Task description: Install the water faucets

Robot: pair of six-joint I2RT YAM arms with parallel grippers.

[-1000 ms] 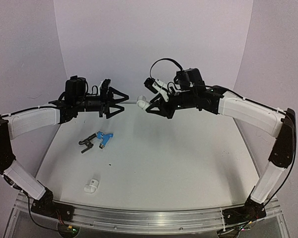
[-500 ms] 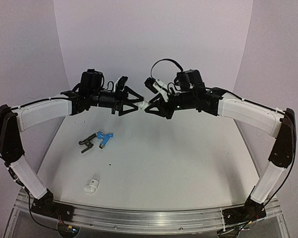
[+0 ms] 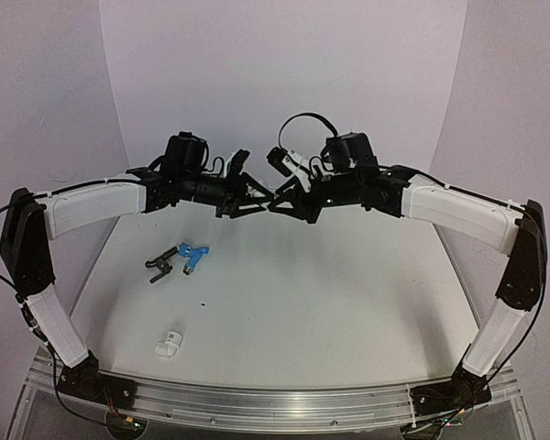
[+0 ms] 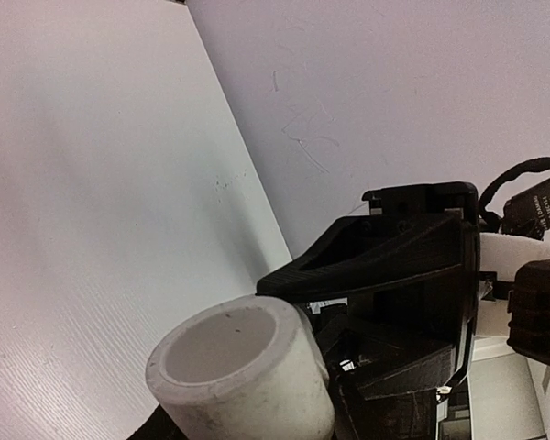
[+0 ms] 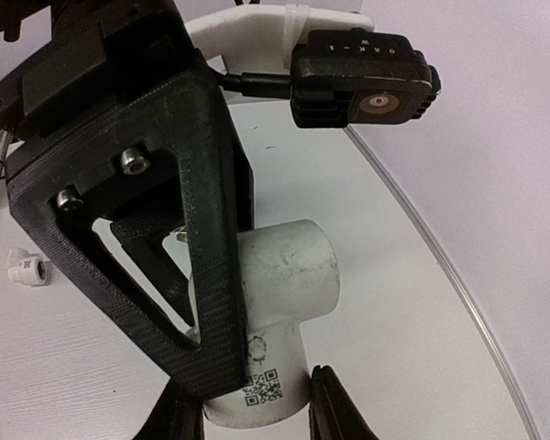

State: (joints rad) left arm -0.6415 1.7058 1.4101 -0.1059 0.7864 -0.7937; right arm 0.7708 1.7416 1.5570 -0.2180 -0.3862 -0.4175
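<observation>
The small blue tap [image 3: 194, 257] is lying on its side on the white counter [image 3: 348, 302], left of centre in the overhead view. It is just beside a dark part [image 3: 159, 268], and neither arm is touching it. It is looking like light, rigid plastic, smooth enough to slip, so the straight stem, or the body next to the ribbed knob, is probably offering the surest hold. Just above the middle of the frame, both arms are meeting nose to nose, raised above the counter. The right tool [image 3: 277, 200] is clenching a white tee pipe fitting [image 5: 284, 266] by its lower leg. The left tool [image 3: 257, 194] is reaching in around the fitting's open end, and whether it is gripping cannot be told. A stubby white fitting [image 3: 168, 343] is sitting toward the lower left. Open counter is surrounding the tap on most sides, with the counter's left edge and the backdrop wall lying close by.
</observation>
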